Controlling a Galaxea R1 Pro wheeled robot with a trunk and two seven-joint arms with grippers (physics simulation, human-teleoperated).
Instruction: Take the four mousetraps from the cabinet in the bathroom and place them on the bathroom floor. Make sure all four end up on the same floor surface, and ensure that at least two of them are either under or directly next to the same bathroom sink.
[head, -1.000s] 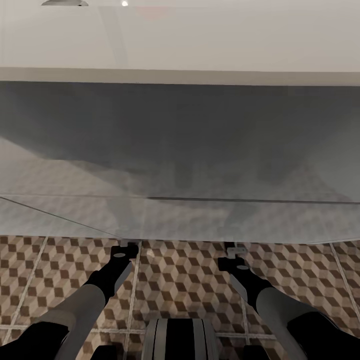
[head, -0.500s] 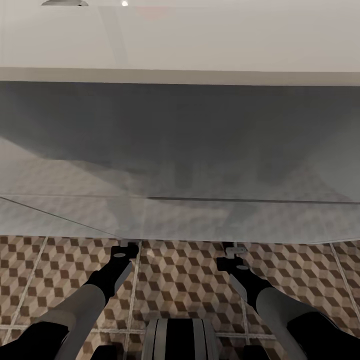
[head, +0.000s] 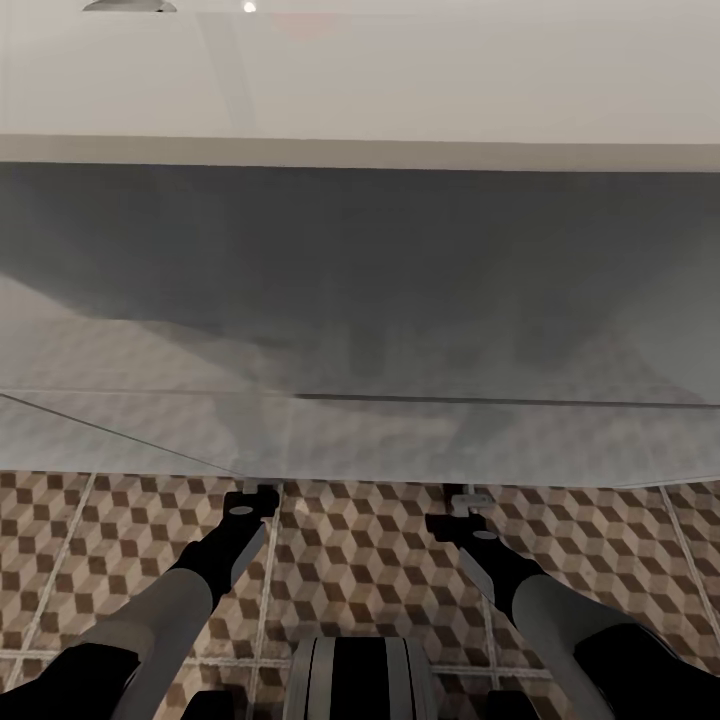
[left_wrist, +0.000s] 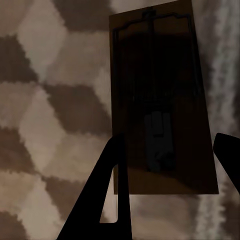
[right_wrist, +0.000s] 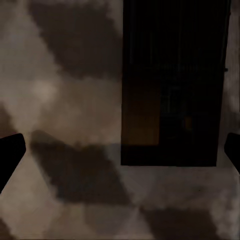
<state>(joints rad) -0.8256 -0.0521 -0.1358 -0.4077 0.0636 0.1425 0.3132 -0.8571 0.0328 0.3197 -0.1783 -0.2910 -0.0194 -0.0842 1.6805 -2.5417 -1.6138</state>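
Dark-brown flat rectangular mousetraps are lying on the cube-patterned tiled bathroom floor (head: 360, 560), one (left_wrist: 160, 100) running lengthwise ahead between the left gripper's (left_wrist: 167, 187) spread jaws, another (right_wrist: 172, 85) ahead of the right gripper's (right_wrist: 120, 150) wide-spread jaws, nothing pinched.

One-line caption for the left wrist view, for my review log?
Open left gripper above a dark-brown mousetrap lying flat on the cube-patterned bathroom floor.

white vanity (head: 360, 90) overhanging low ahead, open tiled floor (head: 360, 560) beneath, mousetrap (left_wrist: 160, 100) between left gripper (left_wrist: 167, 190) fingers
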